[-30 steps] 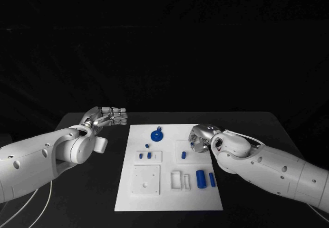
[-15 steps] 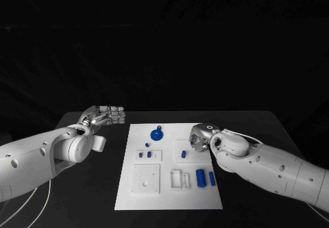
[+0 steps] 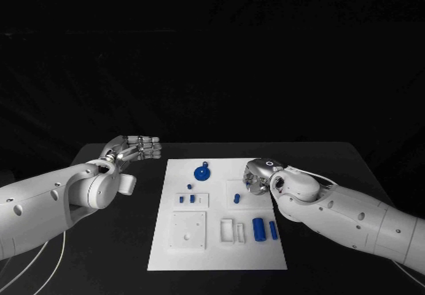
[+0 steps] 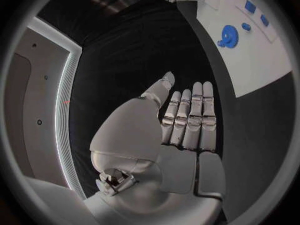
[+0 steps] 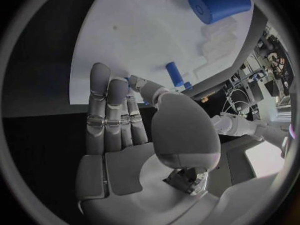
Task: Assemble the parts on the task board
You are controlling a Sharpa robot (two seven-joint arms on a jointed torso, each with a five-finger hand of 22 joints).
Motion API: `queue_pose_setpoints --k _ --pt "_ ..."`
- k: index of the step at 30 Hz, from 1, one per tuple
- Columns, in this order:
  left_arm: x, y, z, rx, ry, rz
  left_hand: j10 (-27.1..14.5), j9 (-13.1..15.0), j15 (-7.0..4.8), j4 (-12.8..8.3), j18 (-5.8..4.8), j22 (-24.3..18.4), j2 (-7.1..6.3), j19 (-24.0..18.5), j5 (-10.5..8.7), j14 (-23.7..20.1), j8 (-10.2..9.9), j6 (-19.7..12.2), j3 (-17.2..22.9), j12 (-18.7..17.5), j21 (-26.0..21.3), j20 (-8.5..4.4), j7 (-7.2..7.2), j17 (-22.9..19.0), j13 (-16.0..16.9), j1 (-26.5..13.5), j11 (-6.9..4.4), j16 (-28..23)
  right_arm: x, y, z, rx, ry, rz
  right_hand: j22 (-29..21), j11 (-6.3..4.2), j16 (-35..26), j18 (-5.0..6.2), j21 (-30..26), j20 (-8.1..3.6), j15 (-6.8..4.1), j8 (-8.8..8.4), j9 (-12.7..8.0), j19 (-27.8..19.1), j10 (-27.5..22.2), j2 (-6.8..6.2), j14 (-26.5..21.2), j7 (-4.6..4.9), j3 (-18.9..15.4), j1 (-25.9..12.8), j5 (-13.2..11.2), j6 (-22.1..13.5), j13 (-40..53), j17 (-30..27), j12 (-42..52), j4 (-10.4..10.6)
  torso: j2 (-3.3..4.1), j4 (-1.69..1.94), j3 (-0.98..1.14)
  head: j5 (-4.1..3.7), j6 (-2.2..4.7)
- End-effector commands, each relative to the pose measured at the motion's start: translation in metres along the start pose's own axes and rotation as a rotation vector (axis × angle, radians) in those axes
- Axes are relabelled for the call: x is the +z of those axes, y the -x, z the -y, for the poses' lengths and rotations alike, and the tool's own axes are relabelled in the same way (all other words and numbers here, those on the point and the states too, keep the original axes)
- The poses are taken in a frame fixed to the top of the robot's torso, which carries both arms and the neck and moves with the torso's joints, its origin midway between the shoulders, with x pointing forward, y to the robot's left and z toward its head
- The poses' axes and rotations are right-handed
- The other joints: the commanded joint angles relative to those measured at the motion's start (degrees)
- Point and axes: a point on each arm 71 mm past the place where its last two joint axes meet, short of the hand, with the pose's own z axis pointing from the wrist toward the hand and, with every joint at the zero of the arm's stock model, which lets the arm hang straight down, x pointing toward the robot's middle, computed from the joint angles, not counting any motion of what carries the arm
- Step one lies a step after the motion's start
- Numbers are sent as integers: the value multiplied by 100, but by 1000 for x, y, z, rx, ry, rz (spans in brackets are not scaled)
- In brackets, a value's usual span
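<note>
The white task board (image 3: 217,258) lies in the middle of the black table. On it sit a blue gear (image 3: 202,174), several small blue pegs such as one (image 3: 237,198) near the middle, and a large blue cylinder (image 3: 260,229) beside a thinner one (image 3: 272,230). My left hand (image 3: 134,149) hovers off the board's far left corner, fingers straight, holding nothing (image 4: 187,120). My right hand (image 3: 257,176) is over the board's right side. Its fingers are curled in and hold a small blue peg (image 5: 175,74) against the thumb.
A white square plate (image 3: 190,231) and two small white fixtures (image 3: 228,232) stand on the board's near half. The large cylinder (image 5: 219,4) lies on the near side of my right hand. Bare black table (image 3: 106,246) flanks the board on both sides.
Both hands have drifted only slightly, the left a little to the left, the right a little toward the far side. The parts on the board lie as before.
</note>
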Motion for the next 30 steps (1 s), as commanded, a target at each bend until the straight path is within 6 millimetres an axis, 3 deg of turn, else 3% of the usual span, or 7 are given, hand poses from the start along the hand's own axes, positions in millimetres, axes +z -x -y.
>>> queue_pose_setpoints --k 1,16,23,26,30 --pt "1 -2 2 -12 -11 -12 -27 8 -10 6 36 -6 63 46 -10 35 24 36 -37 8 37 4 22 5 -3 2 34 -15 -2 -11 -3 -16 17 -44 57 -10 30 -51 45 -38 -32 8 -2 169 54 70 -7 4 -35 -15 34 42 10 10 24 -63 -4 -1 -2 -7 -11" --pt "1 0 2 -10 -7 -6 -53 7 -11 -5 33 -21 60 49 -4 36 23 19 -47 10 45 1 38 5 -2 25 40 -16 -1 -10 -5 -29 15 -3 283 -89 30 -82 95 -97 -93 10 7 139 339 117 -2 -66 29 -6 79 316 17 17 26 -249 -5 -7 0 -22 -33" --pt "2 1 1 -10 -5 -7 -58 7 -13 -5 34 -19 67 53 1 43 23 19 -46 10 50 -2 43 6 -2 31 42 -15 -2 -6 -6 -24 14 50 454 -109 32 -89 123 -126 -119 11 4 104 405 91 -1 -87 202 -36 -31 384 19 15 29 -254 -5 7 2 -13 -17" --pt "2 1 1 -9 -5 -6 -58 7 -13 -5 34 -19 67 53 1 43 23 19 -46 10 50 -2 43 6 -2 31 42 -15 -3 -3 -5 -19 14 71 490 -111 33 -86 115 -133 -126 9 4 105 417 101 1 -91 256 -2 -242 395 18 14 28 -263 -4 11 2 -11 -14" --pt "3 3 1 -8 -5 -2 -58 7 -13 -5 34 -19 67 53 1 43 23 19 -46 10 50 -2 43 6 -2 31 42 -15 -4 5 -3 -6 11 103 519 -113 35 -86 104 -133 -126 10 5 108 424 90 1 -91 282 -7 -274 404 18 15 28 -250 -9 -9 5 1 -6"
